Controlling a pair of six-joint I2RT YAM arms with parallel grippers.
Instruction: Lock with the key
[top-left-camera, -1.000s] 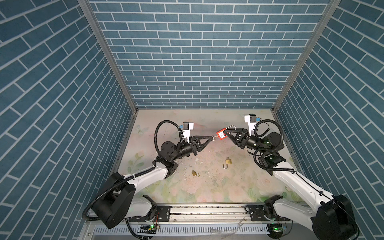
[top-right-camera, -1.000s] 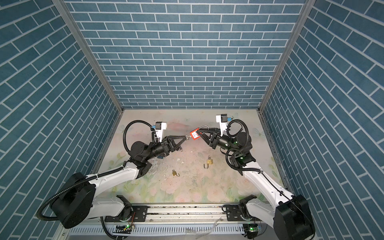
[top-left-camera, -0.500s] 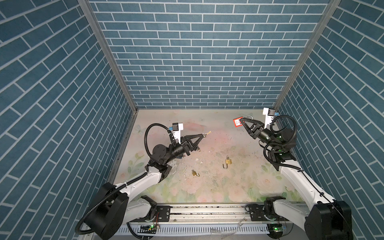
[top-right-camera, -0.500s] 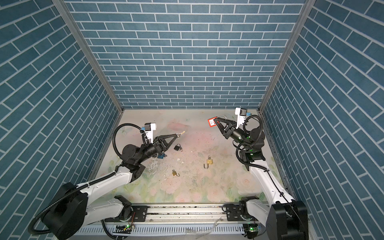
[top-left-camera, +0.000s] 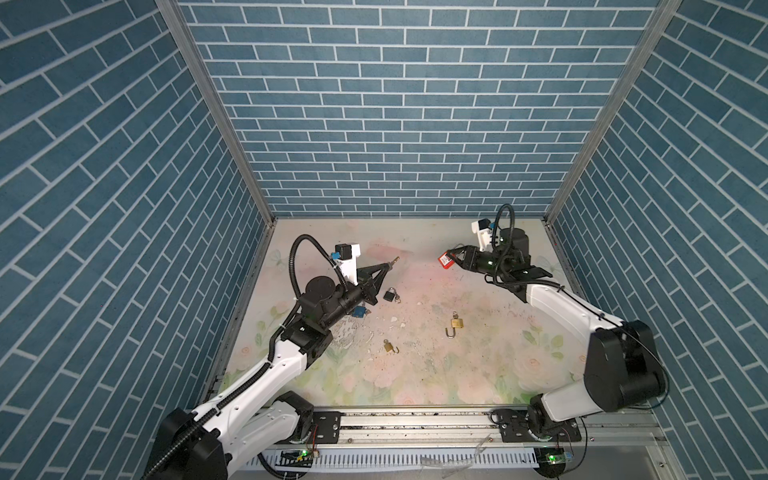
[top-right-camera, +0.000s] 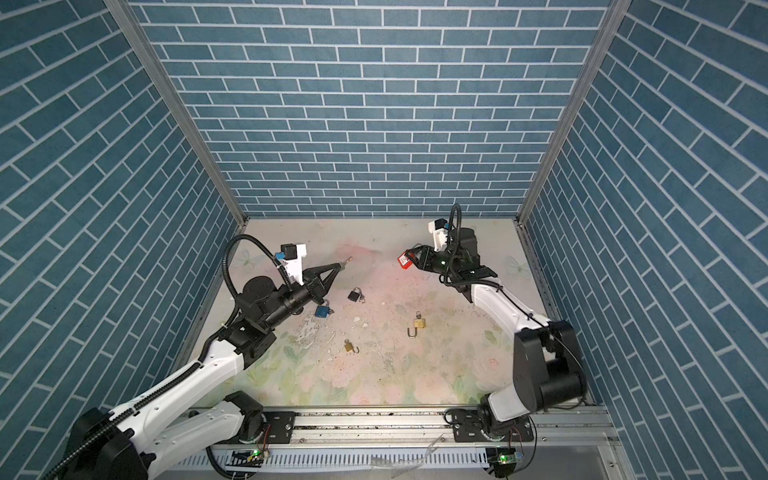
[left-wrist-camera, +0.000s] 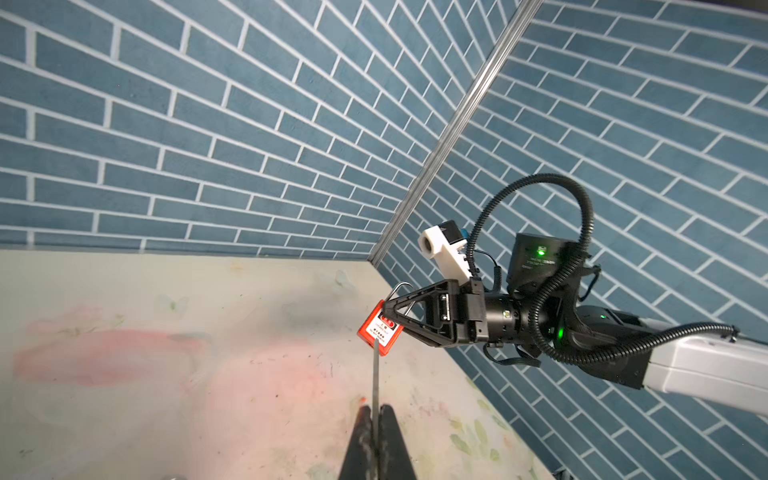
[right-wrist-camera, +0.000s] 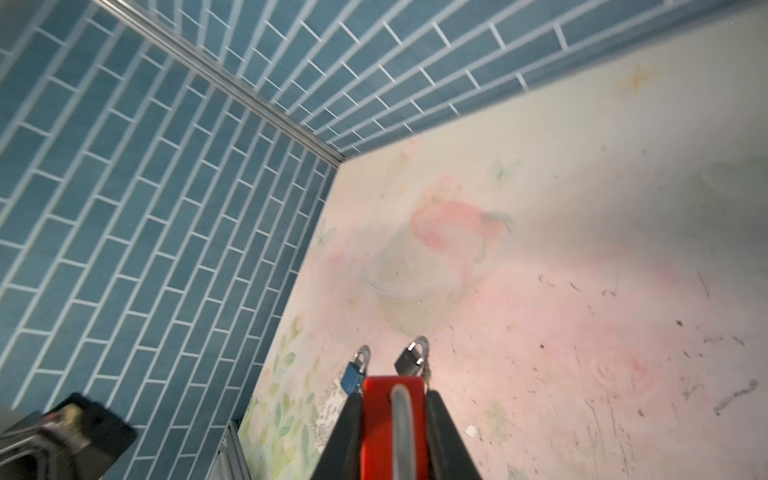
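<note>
Red padlock (top-left-camera: 444, 261) clamped in right gripper (top-left-camera: 456, 259), aloft at 1 o'clock of table (top-left-camera: 457, 374); left gripper (top-left-camera: 387, 266) pinches key (top-left-camera: 394, 259), well apart at padlock's 9 o'clock. Step looks like alignment. Next: close gap, key square to keyway.

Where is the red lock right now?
In both top views the red padlock is on the right near the back wall, held up by the right gripper, across a gap from the key.

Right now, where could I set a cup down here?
Free: the table strip along the back wall, and between the large brass padlock and the front rail. Crowded: around the blue padlock, black padlock and small brass padlock.
</note>
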